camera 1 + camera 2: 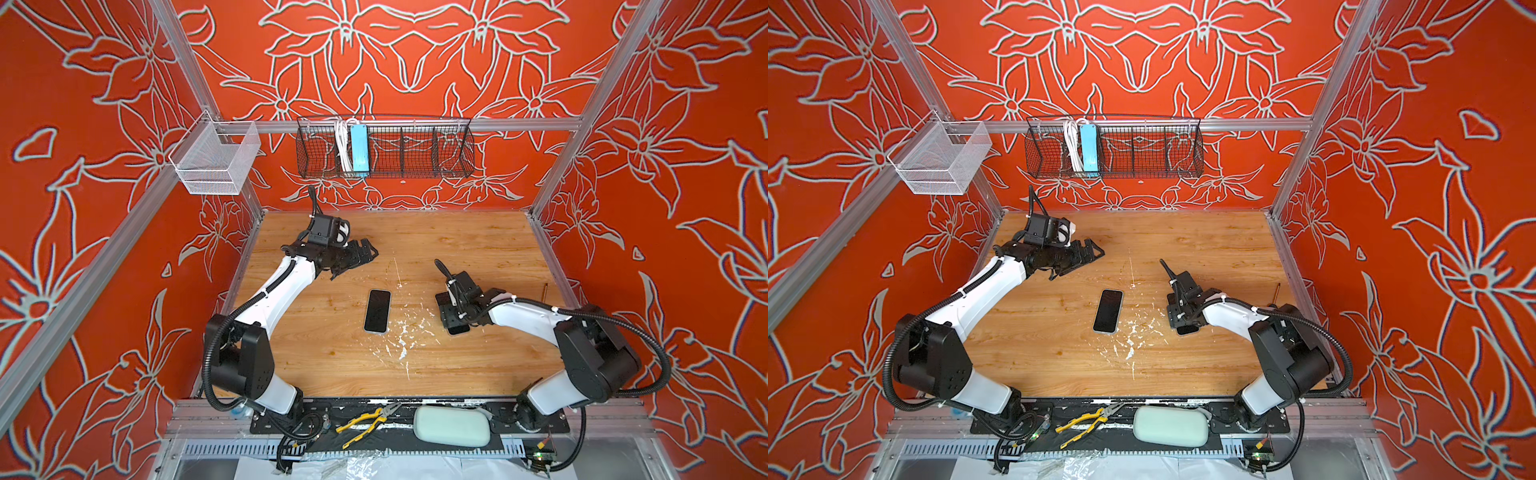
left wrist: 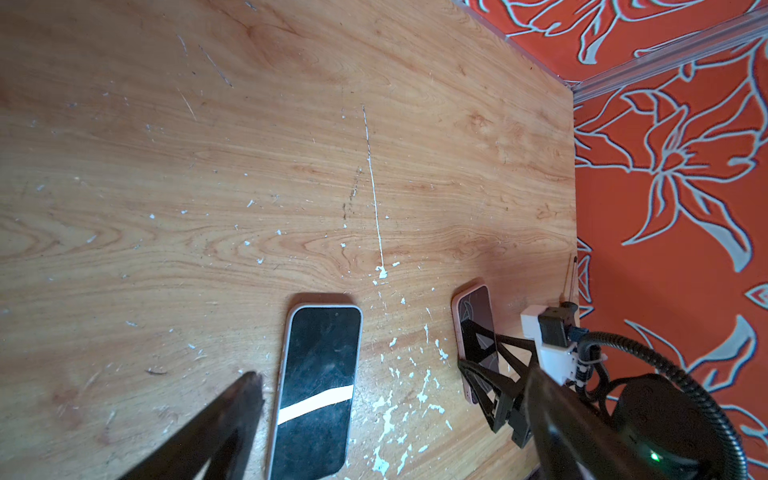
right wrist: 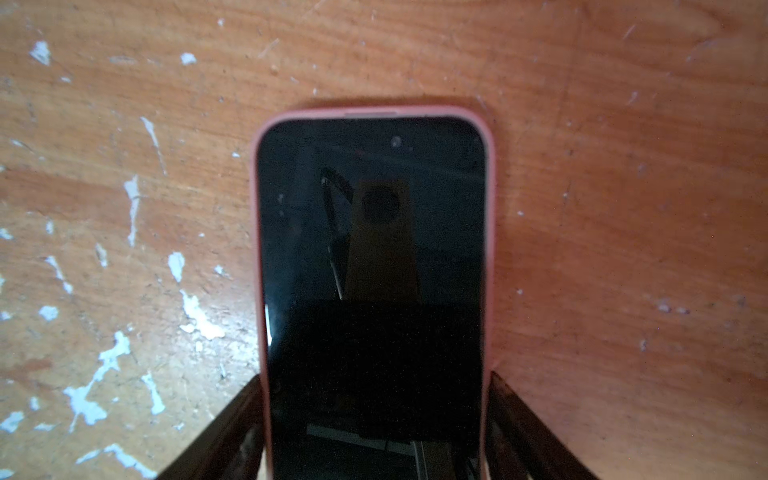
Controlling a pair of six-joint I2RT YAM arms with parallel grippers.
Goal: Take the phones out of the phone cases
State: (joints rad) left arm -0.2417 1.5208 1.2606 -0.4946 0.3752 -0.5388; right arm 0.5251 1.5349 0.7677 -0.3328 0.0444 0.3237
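A wooden tabletop [image 1: 316, 365] sits inside an orange, flower-patterned enclosure, seen from above, with one robot arm at each side.

At the left, the left gripper [image 1: 356, 258] hangs above the far left part of the tabletop. Its fingers are spread wide and hold nothing.

Near the middle of the tabletop, slightly toward the front edge, a second phone [image 1: 377, 311] with a pale rim lies flat, screen up. Nothing touches it, and whether that rim is a case cannot be told.

Farther right, about halfway between the middle and the right edge, the phone [image 3: 370, 232] lies screen up inside its pink phone case [image 3: 374, 111], flat on the wood. The right gripper [image 3: 374, 415] sits low over the middle of it. Its fingers [image 3: 235, 428] stand about a phone's width apart, one along each long side of the case. They are right against the pink edges, but whether they are squeezing cannot be told.

The phone looks fully seated, so the task appears to be at its opening step: getting hold of the cased phone. The next move probably calls for a firm grip on the case. The free left gripper would then come across to peel a corner back or push the phone out.
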